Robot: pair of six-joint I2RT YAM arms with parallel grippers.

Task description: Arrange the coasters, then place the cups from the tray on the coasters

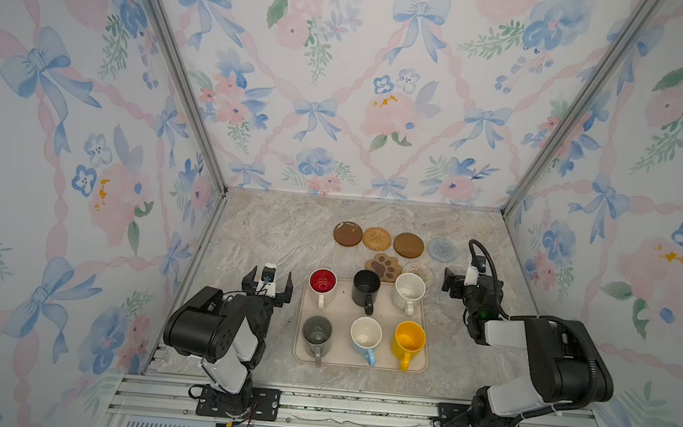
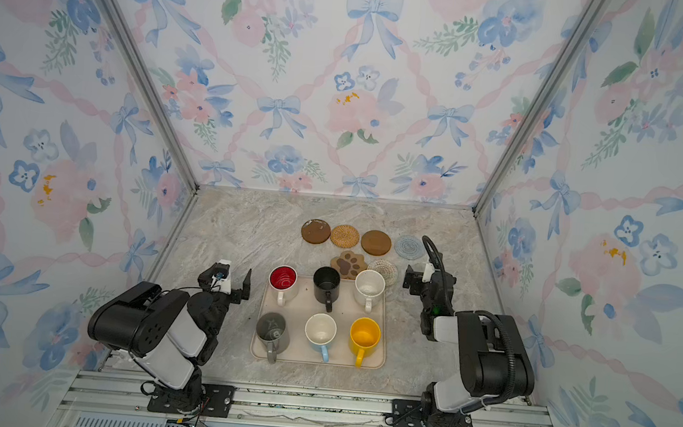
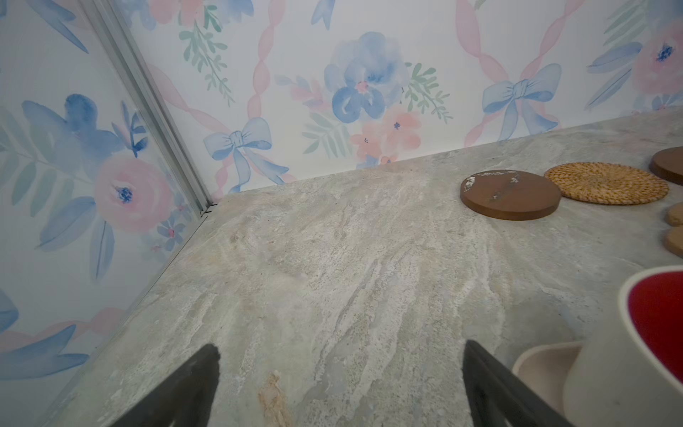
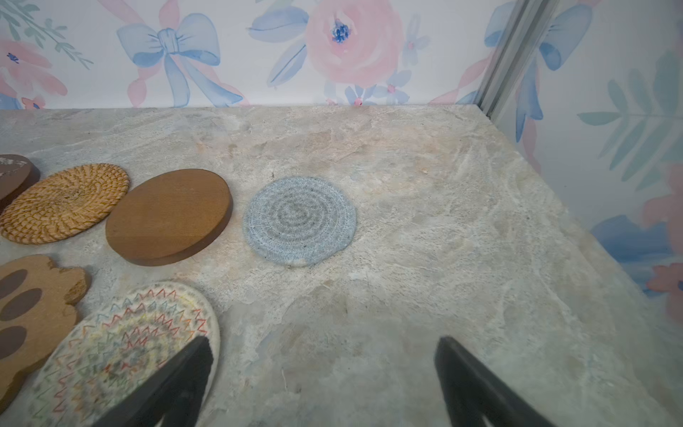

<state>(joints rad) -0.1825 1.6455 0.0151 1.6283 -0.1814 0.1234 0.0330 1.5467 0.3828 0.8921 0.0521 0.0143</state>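
Coasters [image 1: 376, 239] clustered on table [image 1: 271, 234] beyond tray [image 1: 343, 306]; six cups [image 1: 365, 334] upright in tray. Wooden discs [image 4: 168, 216] likely stiff, thin: pinch at edge. Woven mats [image 4: 299, 220] likely soft, light. Cups probably ceramic, heavy, slick: grip rim or handle. Left gripper [image 1: 268, 286], right gripper [image 1: 451, 282]: jaws wide apart, empty.

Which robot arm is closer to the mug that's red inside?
The left. The left gripper is right beside the red-inside mug, just off the tray on its left side. The right gripper is across the tray, beyond the cream mug.
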